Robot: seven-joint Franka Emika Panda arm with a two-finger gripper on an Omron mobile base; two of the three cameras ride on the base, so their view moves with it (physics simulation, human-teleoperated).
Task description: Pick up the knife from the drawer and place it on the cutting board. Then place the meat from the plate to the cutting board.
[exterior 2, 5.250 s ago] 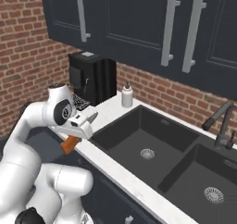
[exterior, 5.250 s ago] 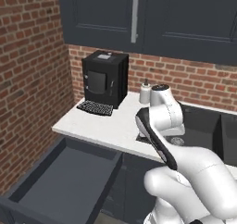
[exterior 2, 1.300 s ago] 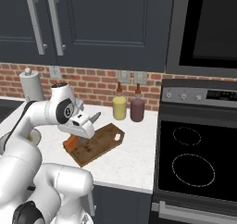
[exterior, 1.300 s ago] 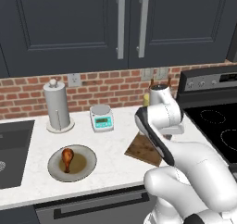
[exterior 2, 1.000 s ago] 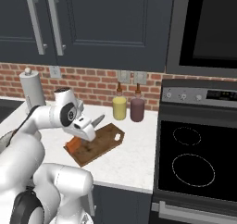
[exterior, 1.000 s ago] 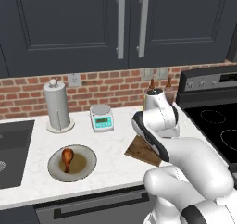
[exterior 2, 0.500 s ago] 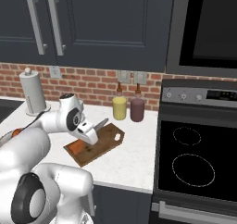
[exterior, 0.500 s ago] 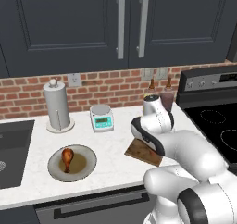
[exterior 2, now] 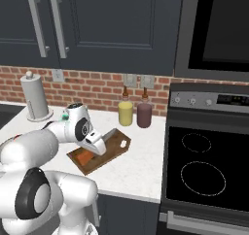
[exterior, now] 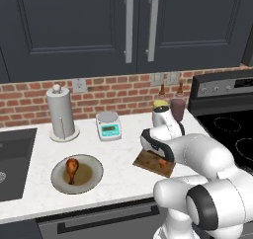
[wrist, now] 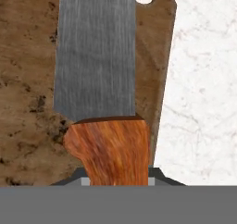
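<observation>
The gripper [exterior 2: 90, 154] is closed on the knife [wrist: 99, 79] by its orange handle, low over the cutting board [exterior 2: 114, 146] so the blade can be laid flat. The meat [exterior: 71, 168] waits on the plate [exterior: 94, 176], far left.

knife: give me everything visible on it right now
The knife has a broad brushed-grey blade and an orange-brown wood-grain handle. In the hand view the gripper is shut on the handle, with the blade running away from the hand over the dark brown cutting board, near the edge by the white counter. From the right base view the orange handle shows low over the board; whether the blade touches the wood is unclear.
</observation>
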